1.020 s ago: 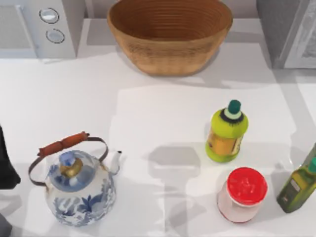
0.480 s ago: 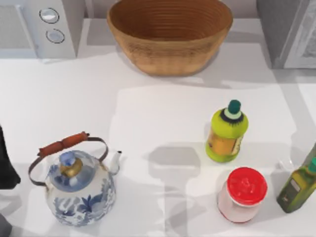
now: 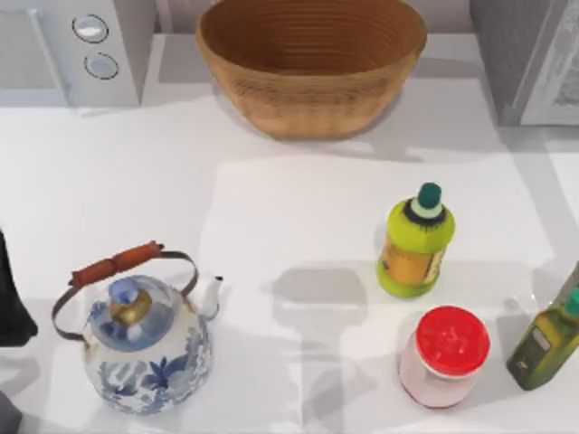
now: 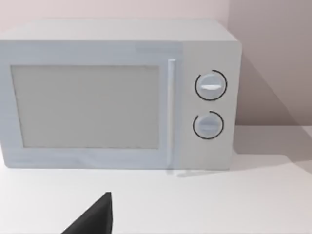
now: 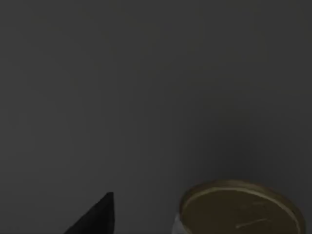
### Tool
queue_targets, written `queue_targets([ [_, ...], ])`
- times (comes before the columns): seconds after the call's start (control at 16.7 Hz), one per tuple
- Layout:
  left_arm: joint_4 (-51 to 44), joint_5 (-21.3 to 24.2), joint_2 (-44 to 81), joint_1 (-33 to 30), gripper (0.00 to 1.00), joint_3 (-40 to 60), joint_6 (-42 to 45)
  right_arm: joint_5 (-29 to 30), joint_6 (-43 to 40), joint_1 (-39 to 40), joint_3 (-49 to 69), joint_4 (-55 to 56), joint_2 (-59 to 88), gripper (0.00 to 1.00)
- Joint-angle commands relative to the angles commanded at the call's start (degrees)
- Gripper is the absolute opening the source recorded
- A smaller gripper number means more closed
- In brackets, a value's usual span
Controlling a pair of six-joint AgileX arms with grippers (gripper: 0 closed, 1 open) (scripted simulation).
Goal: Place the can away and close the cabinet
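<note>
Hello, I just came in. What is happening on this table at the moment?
The right wrist view is dark; a round gold-topped can stands ahead of that camera, with a dark finger tip at the edge. The left arm sits parked at the table's left edge, its camera facing the white microwave. On the white table a blue-and-white kettle, a woven basket, a yellow-green bottle, a red-lidded jar and an olive-green bottle stand untouched.

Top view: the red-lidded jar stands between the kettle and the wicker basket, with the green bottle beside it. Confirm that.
Not quite. In the top view the red-lidded jar stands at the table's right, between the yellow-green bottle and the olive bottle, not between the kettle and the wicker basket. The green bottle is indeed beside it.
</note>
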Motion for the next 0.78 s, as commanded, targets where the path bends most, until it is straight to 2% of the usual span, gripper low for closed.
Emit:
queue_targets([
  [0.3, 0.0, 0.0, 0.0, 0.0, 1.00, 0.0, 0.0, -2.6, -1.7, -1.3, -26.7, 8.6, -22.8, 1.00],
  [0.78, 0.0, 0.0, 0.0, 0.0, 1.00, 0.0, 0.0, -5.3, -2.6, -3.8, -92.0, 23.5, -67.3, 1.00],
])
